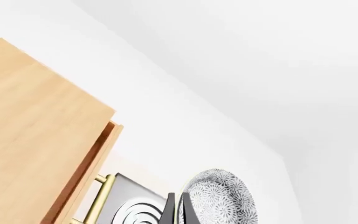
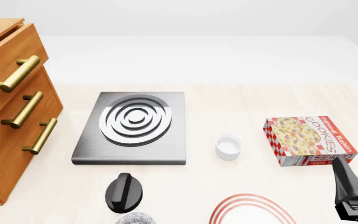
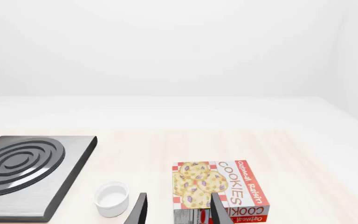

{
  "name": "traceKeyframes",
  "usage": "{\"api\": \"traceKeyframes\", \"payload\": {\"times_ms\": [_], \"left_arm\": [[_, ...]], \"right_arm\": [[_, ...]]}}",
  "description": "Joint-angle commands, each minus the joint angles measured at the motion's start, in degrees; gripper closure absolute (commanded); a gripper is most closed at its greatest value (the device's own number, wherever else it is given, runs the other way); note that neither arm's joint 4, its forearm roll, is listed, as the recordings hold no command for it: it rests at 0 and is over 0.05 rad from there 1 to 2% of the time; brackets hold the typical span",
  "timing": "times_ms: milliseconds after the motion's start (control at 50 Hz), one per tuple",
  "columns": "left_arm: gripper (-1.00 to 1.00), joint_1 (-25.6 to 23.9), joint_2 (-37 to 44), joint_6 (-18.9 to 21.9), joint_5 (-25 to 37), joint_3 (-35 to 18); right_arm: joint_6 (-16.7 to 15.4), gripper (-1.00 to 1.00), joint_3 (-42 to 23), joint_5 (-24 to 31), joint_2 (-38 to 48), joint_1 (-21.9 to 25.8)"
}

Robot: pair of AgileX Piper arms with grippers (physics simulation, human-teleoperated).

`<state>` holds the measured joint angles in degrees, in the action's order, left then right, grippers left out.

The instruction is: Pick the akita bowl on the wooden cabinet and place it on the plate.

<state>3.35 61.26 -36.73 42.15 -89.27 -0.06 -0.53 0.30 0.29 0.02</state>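
Akita bowl (image 1: 219,198) is off the wooden cabinet (image 2: 5,116), clamped in the left gripper (image 1: 177,210) — still to reach the plate (image 2: 253,210); right gripper (image 3: 177,210) fingers apart.

The left gripper (image 2: 124,192) was glossy black, a rounded, domed housing with a raised ridge along its top. Its fingers (image 1: 169,211) were dark grey, flat blades tapering to narrow tips. The right gripper (image 2: 352,196) was matte black, a tall wedge-shaped finger rising from a blocky, stepped base. Its fingers (image 3: 139,210) showed as slim charcoal blades
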Motion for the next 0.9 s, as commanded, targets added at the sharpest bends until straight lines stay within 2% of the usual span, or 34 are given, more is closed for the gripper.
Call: {"api": "traceKeyframes", "payload": {"times_ms": [20, 220, 380, 900], "left_arm": [[1.00, -4.17, 0.19, 1.63, 0.99, -1.54], [1.00, -8.31, 0.51, 2.66, 1.45, -2.41], [1.00, -10.35, 0.54, 2.82, 1.22, -1.69], [1.00, -21.46, 2.03, 5.27, 0.39, -0.15]], "right_arm": [[0.01, -1.00, 0.00, 0.00, 0.00, -0.01], [-0.01, -1.00, 0.00, 0.00, 0.00, 0.01], [0.01, -1.00, 0.00, 0.00, 0.00, -0.01], [-0.01, -1.00, 0.00, 0.00, 0.00, 0.01]]}}
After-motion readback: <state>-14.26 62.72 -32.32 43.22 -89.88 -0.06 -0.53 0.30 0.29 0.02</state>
